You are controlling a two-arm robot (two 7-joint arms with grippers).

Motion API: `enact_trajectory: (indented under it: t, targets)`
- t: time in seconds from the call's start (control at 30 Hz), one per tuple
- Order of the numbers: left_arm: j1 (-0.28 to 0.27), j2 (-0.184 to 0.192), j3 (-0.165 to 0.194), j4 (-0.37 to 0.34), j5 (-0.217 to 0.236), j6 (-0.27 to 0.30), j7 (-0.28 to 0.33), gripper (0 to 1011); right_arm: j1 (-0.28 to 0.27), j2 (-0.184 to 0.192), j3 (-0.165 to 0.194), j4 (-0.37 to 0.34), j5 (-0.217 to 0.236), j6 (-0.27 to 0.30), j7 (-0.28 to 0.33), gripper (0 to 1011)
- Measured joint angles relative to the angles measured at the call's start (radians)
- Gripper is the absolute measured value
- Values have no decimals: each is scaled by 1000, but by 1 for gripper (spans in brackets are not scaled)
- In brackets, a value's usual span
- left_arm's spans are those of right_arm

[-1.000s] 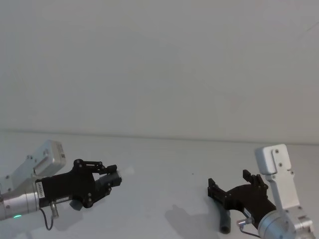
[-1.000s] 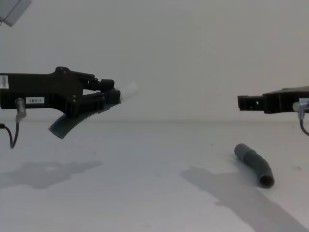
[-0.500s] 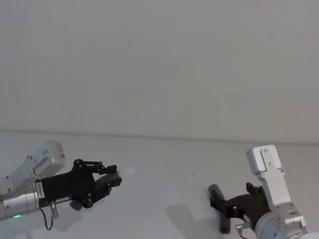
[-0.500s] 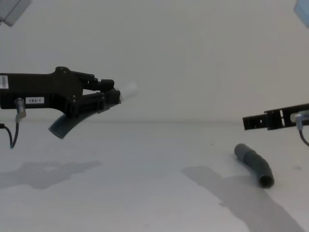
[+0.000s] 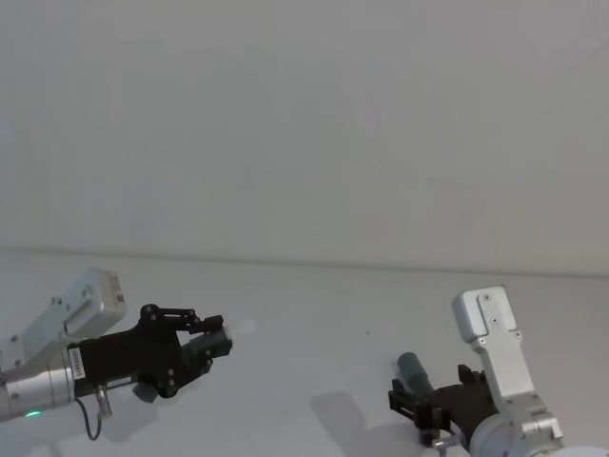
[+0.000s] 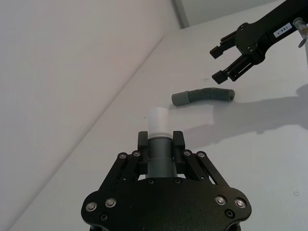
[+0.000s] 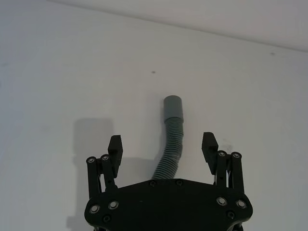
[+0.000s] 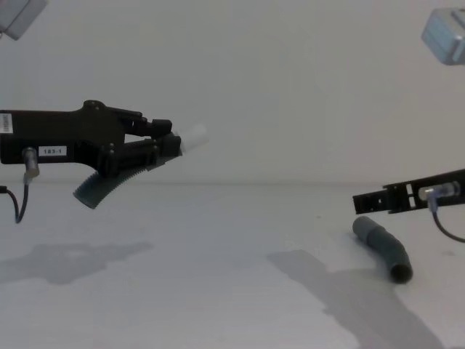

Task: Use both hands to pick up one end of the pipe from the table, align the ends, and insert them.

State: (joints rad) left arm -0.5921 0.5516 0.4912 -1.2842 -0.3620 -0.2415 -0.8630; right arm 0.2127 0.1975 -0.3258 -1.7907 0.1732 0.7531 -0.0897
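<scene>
My left gripper (image 8: 171, 142) hangs above the left side of the table (image 8: 218, 291), shut on the ribbed dark grey pipe piece (image 8: 98, 189). That piece's white plug tip (image 8: 195, 135) sticks out past the fingers and points right; the left wrist view shows the tip (image 6: 157, 118) ahead of the left gripper (image 6: 160, 139). The other pipe piece (image 8: 381, 243) lies on the table at the right, its smooth grey cuff (image 7: 173, 107) pointing away. My right gripper (image 7: 162, 143) is open and hovers just above that piece (image 7: 174, 130), one finger to each side, not touching.
A plain white wall (image 5: 304, 124) rises behind the table. A thin black cable (image 8: 16, 203) loops under the left arm. The arms' shadows fall on the white surface below the two grippers.
My right gripper has come down and in over the cuffed pipe piece, still open. The left gripper and its white-tipped piece have not moved.
</scene>
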Motion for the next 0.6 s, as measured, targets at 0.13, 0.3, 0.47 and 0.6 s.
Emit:
enact_trajectory:
  t: [0.13, 0.3, 0.47, 0.6]
  targets:
    - [0, 0, 0, 0, 0, 0, 0, 274, 9, -16, -7, 14, -5, 3, -4, 1003]
    - [0, 0, 0, 0, 0, 0, 0, 274, 19, -35, -12, 34, -12, 3, -16, 1003]
    - [0, 0, 0, 0, 0, 0, 0, 274, 29, -58, -15, 59, -21, -1, -30, 1003]
    - [0, 0, 0, 0, 0, 0, 0, 274, 38, -81, -17, 88, -29, -12, -46, 1003]
